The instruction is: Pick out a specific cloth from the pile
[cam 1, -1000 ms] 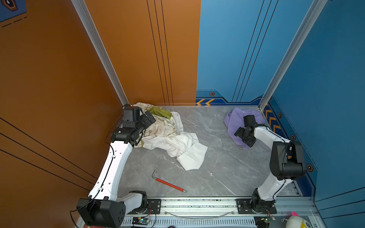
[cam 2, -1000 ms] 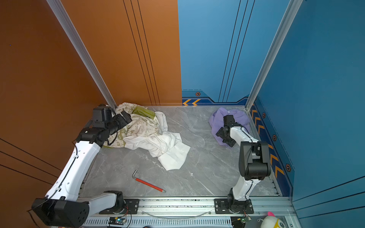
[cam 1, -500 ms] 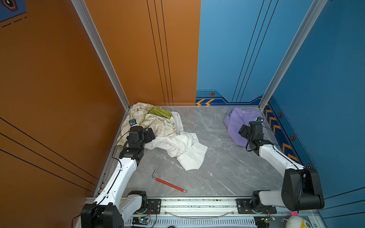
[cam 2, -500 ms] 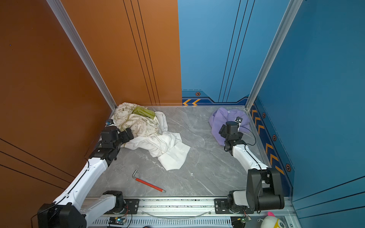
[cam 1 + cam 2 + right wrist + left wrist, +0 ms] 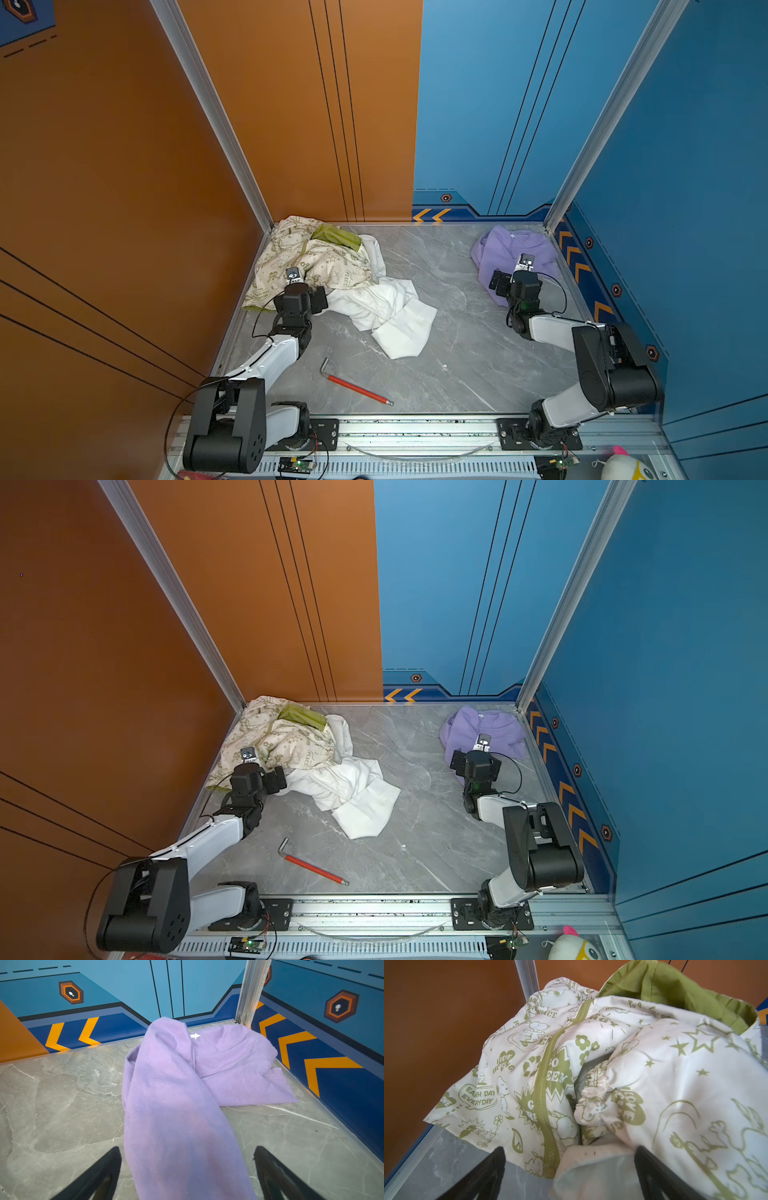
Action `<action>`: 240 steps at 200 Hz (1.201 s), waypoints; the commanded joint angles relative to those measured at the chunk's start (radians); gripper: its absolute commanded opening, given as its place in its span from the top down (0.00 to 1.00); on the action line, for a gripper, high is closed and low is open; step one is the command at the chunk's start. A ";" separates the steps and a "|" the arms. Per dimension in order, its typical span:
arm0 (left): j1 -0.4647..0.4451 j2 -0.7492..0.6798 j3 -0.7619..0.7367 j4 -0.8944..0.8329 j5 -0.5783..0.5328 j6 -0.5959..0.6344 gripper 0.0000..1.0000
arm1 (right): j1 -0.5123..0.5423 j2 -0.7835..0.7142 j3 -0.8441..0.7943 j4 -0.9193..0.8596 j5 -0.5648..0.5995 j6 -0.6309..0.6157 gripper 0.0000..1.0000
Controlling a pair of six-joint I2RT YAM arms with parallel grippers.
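The lilac cloth is lying crumpled in the far right corner of the grey marble tabletop, at about one o'clock in both top views. One long fold of it is running toward the right gripper. In the right wrist view that fold is lying on the table between the two black fingers, which are standing spread wide. One fingertip is sitting just beside the fold's edge, the other is staying apart from it, and neither is pinching the fabric.

The pile is sitting well apart from the lilac cloth, at about eleven o'clock, pressed into the far left corner. The cream cloth with green print is making up most of it. An olive-green piece is lying on its far side, and the white cloth is spilling out of it toward five o'clock onto bare table.

The left gripper is hovering at the pile's near edge, at about seven o'clock of it. Its jaws are likewise spread wide, with a white fold and the end of the printed cloth's green zip lying between them and nothing pinched.

A red-handled hex key is lying on the table at about seven o'clock, apart from the cloths and both arms.
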 commanded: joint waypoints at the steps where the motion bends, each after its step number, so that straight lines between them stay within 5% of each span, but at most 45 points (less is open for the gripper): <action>1: 0.006 0.042 -0.031 0.187 0.028 0.046 0.02 | 0.004 -0.035 -0.022 0.089 0.012 -0.032 0.00; 74: 0.008 0.152 -0.035 0.299 0.084 0.088 0.02 | 0.001 -0.217 -0.081 -0.071 0.079 0.041 0.01; 105: 0.009 0.164 -0.026 0.299 0.107 0.104 0.02 | 0.005 -0.267 -0.090 -0.155 0.064 -0.049 0.00; 240: 0.010 0.296 -0.066 0.493 0.197 0.147 0.02 | -0.048 -0.064 -0.198 0.187 -0.056 -0.116 0.00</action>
